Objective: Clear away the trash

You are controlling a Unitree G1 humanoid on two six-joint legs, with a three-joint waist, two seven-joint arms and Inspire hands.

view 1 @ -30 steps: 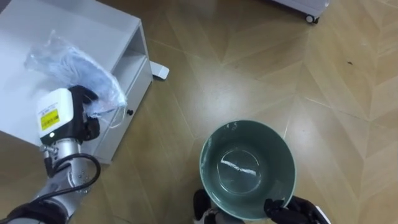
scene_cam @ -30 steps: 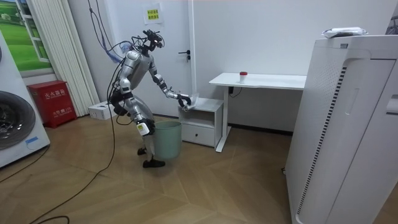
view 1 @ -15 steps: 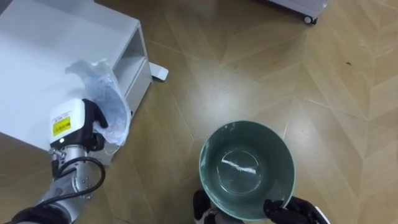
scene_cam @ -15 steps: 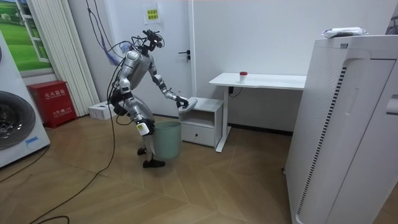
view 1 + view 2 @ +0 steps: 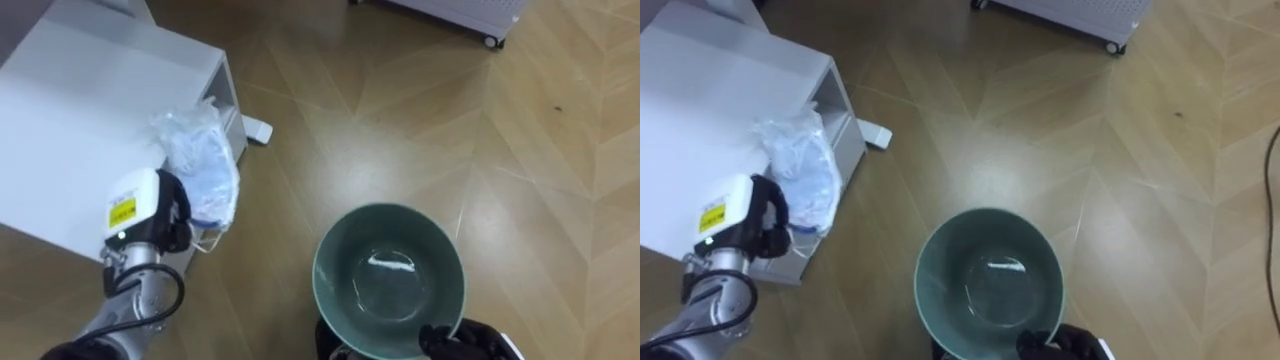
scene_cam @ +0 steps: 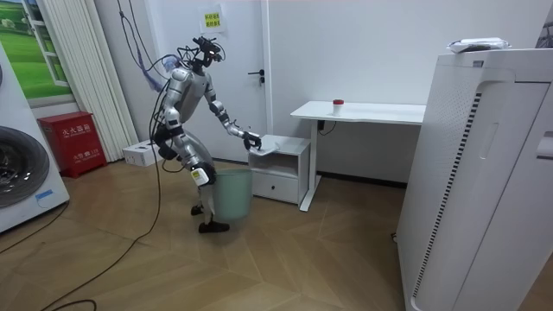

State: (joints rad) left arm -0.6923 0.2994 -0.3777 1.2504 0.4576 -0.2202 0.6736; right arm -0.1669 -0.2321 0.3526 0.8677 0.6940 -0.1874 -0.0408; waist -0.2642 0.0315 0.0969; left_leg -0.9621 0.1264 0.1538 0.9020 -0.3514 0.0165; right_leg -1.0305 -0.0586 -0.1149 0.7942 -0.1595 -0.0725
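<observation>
**Bag pinched at cabinet edge, bin waiting below**

Left eye view. Your left hand [image 5: 172, 215] has its dark fingers curled round the lower folds of the plastic bag [image 5: 200, 160]. The bag is a crumpled, see-through film with a bluish tint, spread out in a long, flattish shape. It sits at the front edge of the white cabinet [image 5: 80, 130], part over the top and part hanging past it. Judged as very light, soft and slippery. It has some stiffness and keeps its long shape when you pinch it by one end. A thin loop dangles below the hand. Take hold of the thickest part, not a single layer, which could slide out. The cabinet is flat, matt and hard-edged. The floor [image 5: 530, 150] is herringbone wood with a sheen.

Right eye view. The bin [image 5: 932, 262] is round, grey-green and smooth-walled, and its mouth is wide. A pale scrap or glint shows at its bottom; I cannot tell which. Your right hand [image 5: 1065, 346] hooks dark fingers over the near rim. The bag is well apart from the bin, to your left.

Room view. You stand bent forward over the bin. The left arm reaches to the cabinet beside the white desk [image 6: 359, 111].
</observation>
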